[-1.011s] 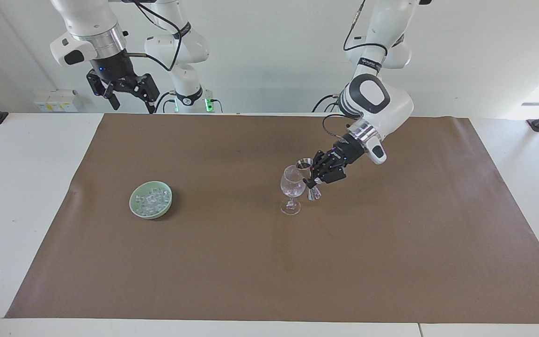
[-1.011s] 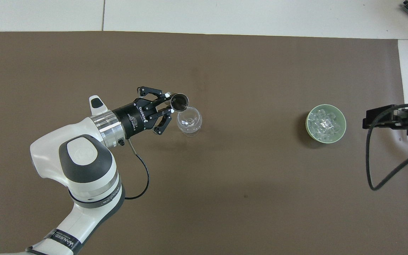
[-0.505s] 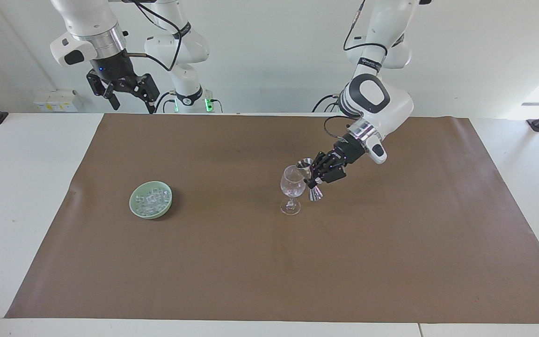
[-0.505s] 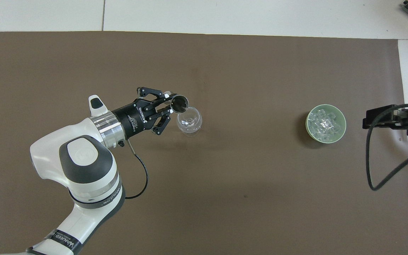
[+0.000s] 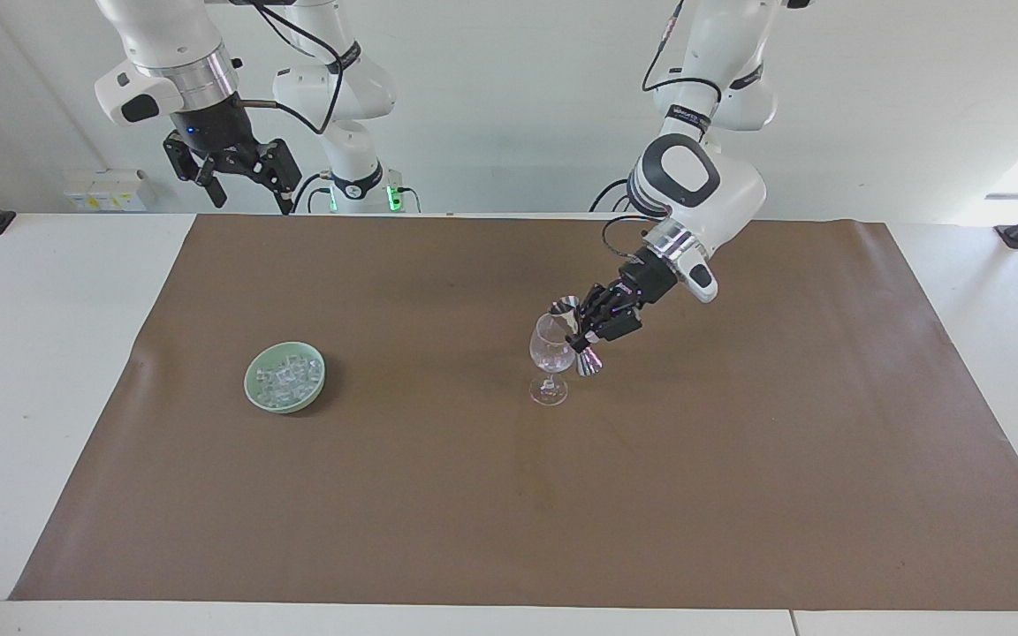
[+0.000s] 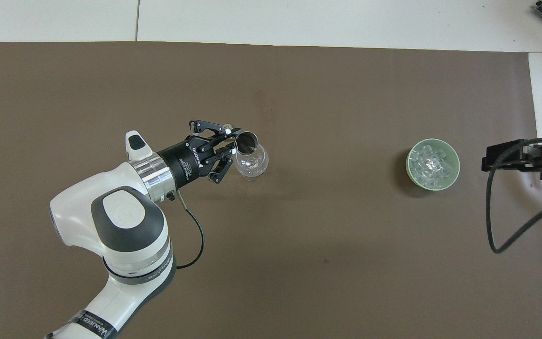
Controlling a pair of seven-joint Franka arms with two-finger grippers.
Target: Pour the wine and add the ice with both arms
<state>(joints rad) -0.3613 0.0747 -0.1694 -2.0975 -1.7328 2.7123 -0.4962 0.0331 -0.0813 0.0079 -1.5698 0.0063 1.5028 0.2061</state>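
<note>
We're holding a steel jigger (image 5: 576, 336) pinched in the left gripper (image 5: 581, 333), tipping its mouth over the wine glass (image 5: 550, 359) mid-mat. Risk: the jigger is nearly touching the rim, so a nudge could topple the glass or spill wine.

Ice (image 5: 286, 374) is sitting in the green dish (image 5: 252, 386) toward the right arm's end.

The right gripper (image 5: 244, 184) is waiting up by its base w/ fingers spread, holding nothing.

Left hand (image 5: 581, 334) low over mat, fingers clamped; right hand (image 5: 235, 168) raised (waiting, fingers spread).
</note>
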